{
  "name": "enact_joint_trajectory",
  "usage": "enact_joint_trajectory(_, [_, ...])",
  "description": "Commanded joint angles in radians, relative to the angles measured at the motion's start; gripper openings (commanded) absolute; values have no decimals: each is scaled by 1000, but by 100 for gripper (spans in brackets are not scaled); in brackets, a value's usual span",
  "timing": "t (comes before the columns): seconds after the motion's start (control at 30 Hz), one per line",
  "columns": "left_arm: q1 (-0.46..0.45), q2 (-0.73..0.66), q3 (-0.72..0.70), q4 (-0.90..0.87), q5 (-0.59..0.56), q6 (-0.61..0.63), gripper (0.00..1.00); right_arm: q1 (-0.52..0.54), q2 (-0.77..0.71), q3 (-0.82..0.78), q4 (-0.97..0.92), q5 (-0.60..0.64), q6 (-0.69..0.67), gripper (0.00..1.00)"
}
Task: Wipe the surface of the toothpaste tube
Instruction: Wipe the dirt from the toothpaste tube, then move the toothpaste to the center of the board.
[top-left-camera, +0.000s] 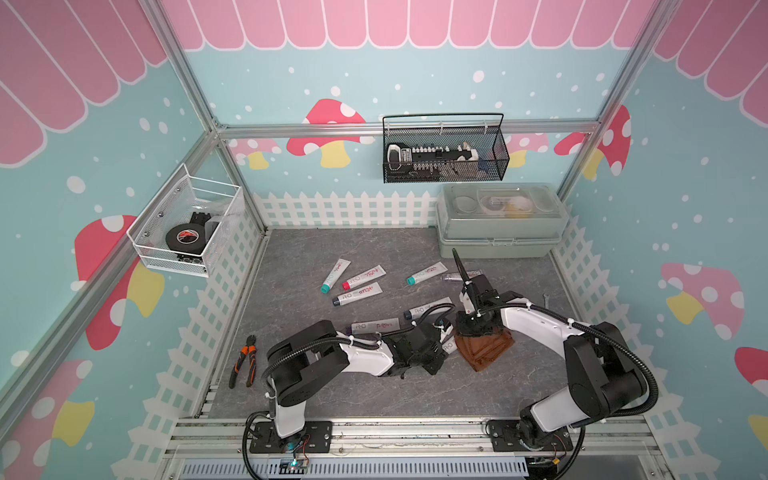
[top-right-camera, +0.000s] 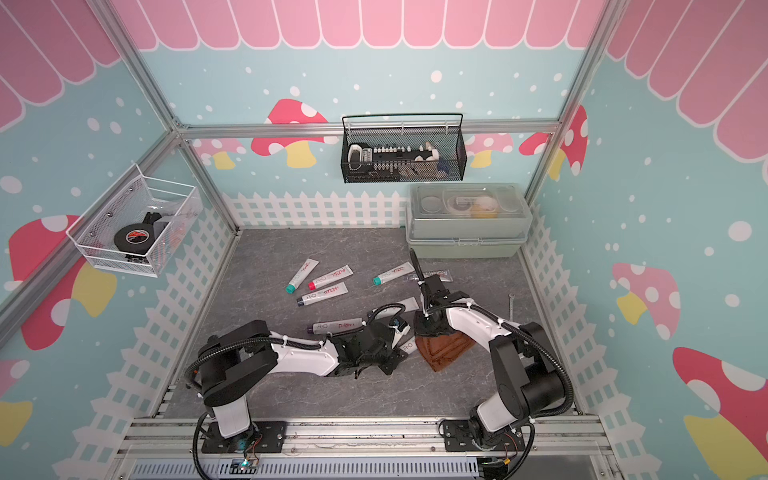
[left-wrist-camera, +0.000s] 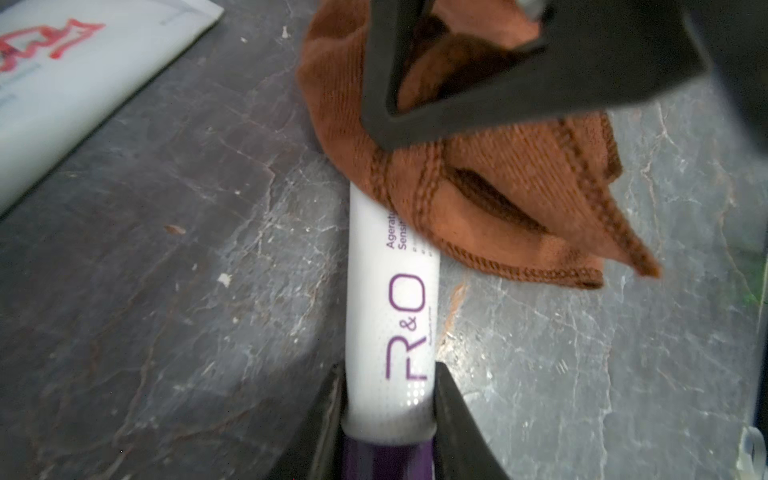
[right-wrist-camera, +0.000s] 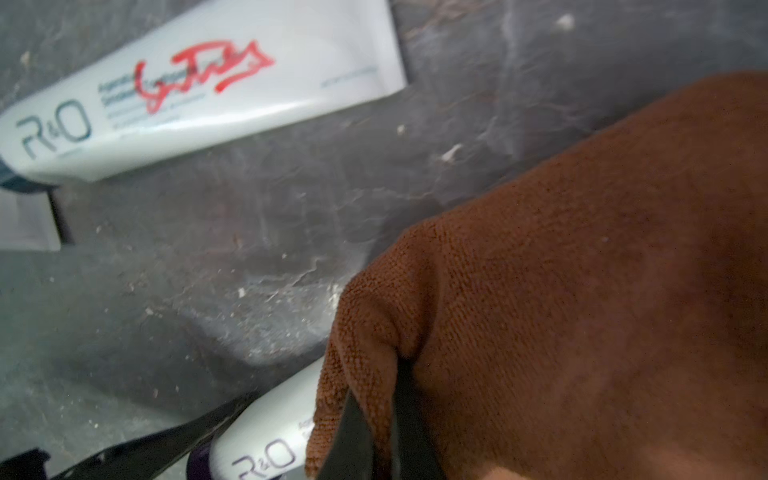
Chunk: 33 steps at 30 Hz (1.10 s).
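brown cloth (left-wrist-camera: 519, 199) pinched in r gripper (right-wrist-camera: 380, 434), over white "r&o" tube (left-wrist-camera: 390, 324); l gripper (left-wrist-camera: 388, 415) clamps tube.

Tube look: white toothpaste tube (left-wrist-camera: 390, 316) with purple "R&O" lettering and a purple cap.
Tube pose: lying flat on the grey tabletop (left-wrist-camera: 166, 291).
Tube grip: cap end clamped in the left pincer (left-wrist-camera: 388, 374).
Cloth look: brown cloth (left-wrist-camera: 498, 199) with stitched edges, bunched.
Cloth place: draped over the tube's far end, pinched by the right pincer (right-wrist-camera: 376, 415).
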Motion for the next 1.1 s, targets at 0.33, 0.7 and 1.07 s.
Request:
enact_joint_trajectory(0.33, [34,29,67,-60,10,6,29,-203,-255,-162,-94,210,68,1])
enact_joint_trajectory(0.7, [64,234,414,-217,90,51,29,-210,-402,-194,-136,158,78,12])
enact_joint_trajectory(1.07, [86,486,833,-394,163,50,29,-210,-421,-245,-111,140,89,29])
